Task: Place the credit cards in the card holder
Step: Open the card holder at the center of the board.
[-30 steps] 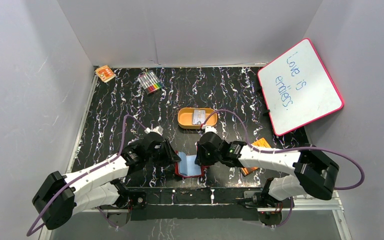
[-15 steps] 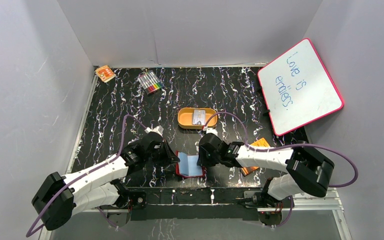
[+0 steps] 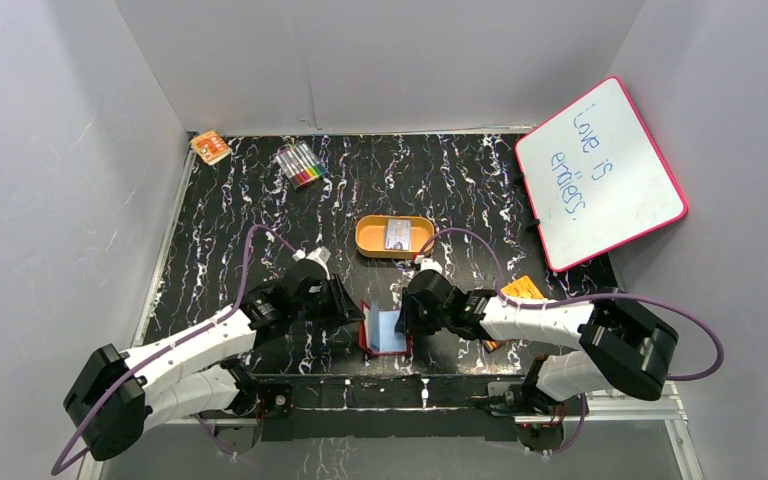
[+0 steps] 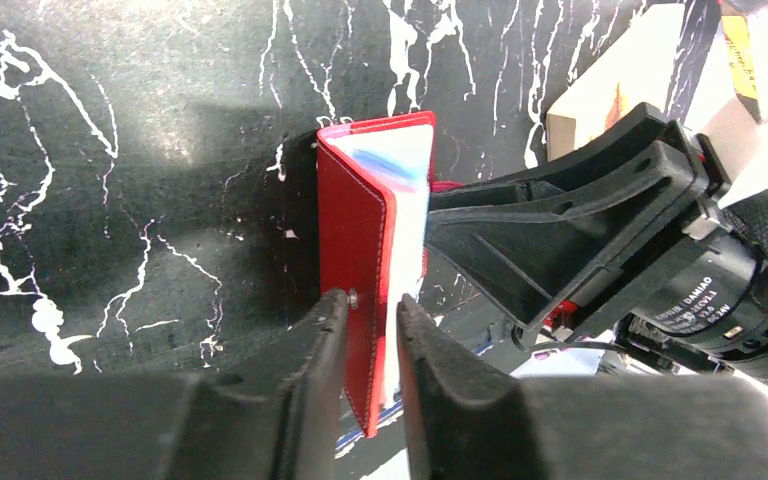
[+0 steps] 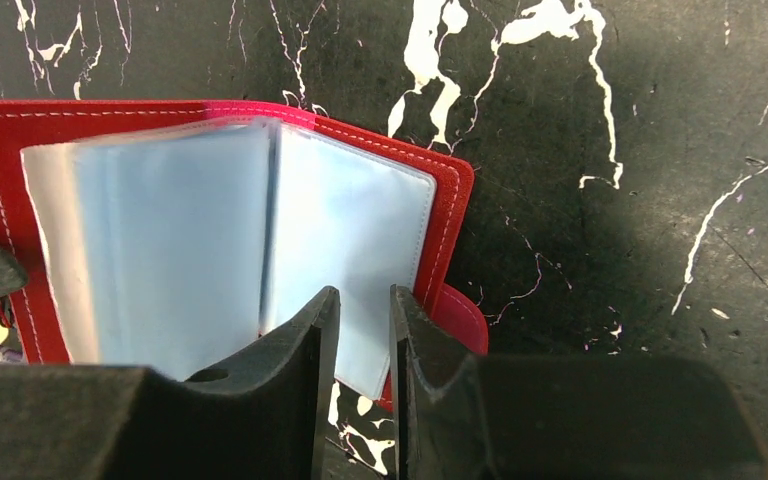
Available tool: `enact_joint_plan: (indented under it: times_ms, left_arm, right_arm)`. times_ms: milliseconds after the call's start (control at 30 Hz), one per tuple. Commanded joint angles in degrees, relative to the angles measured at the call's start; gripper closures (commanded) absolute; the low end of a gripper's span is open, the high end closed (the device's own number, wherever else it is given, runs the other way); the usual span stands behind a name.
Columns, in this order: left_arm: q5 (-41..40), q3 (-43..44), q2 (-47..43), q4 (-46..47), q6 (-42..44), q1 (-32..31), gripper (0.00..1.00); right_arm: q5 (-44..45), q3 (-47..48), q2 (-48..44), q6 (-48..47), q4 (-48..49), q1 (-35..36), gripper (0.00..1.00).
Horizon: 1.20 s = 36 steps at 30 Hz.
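- At the far left corner of the table (image 3: 250, 215) you have a small orange box (image 3: 210, 147), and just to its right a pack of coloured markers (image 3: 300, 163).
- Your left gripper (image 4: 370, 300) is at the near edge, on the left side of the card holder (image 5: 210, 230). Its fingers stand close together on either side of the red left cover, pinching it so that the cover stands upright.
- The card holder lies open between your two grippers. Its pale clear pockets face up and its red tab pokes out at the right side.
- Behind it, well apart, sits the orange oval tin (image 3: 365, 238); one of the credit cards (image 3: 397, 234) lies inside it.
- Your right gripper (image 5: 358, 295) is over the right-hand pocket leaf. Its fingers are nearly together, with a thin gap showing; you cannot tell whether they clasp the leaf or only hang over it.
- The orange booklet (image 3: 517, 290) lies partly under your right arm.
- The pink-framed whiteboard (image 3: 600, 170) leans at the far right.
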Motion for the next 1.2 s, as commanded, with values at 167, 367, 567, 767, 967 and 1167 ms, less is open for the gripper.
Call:
enact_joint_plan:
  times_ms: [167,367,567,767,967,1167]
  left_arm:
    - [2.4,1.9,0.0,0.8,0.6,0.0,0.72]
    - [3.1,2.1,1.7,1.0,1.1,0.0,0.71]
    - [2.2,2.1,3.0,0.3,1.8,-0.1,0.75]
    - [0.2,2.0,3.9,-1.2,2.0,0.0,0.84]
    - [-4.1,2.0,1.3,-5.7,2.2,0.0,0.67]
    - [-4.9,2.4,0.5,-6.3,1.8,0.0,0.43]
  right_arm:
    - [0.8,-0.7,-0.1,-0.5,-1.2,-0.3,0.67]
    - [0.6,0.2,0.3,-1.2,-1.6,-0.3,0.67]
    - [-0.3,1.1,0.1,-1.5,-1.5,-0.4,0.66]
    - [-0.8,1.1,-0.6,-1.3,-1.6,-0.3,0.66]
    - [-1.1,0.1,-0.3,-1.0,-0.9,-0.3,0.66]
    - [-0.7,-0.2,-1.6,-1.3,-2.3,-0.4,0.66]
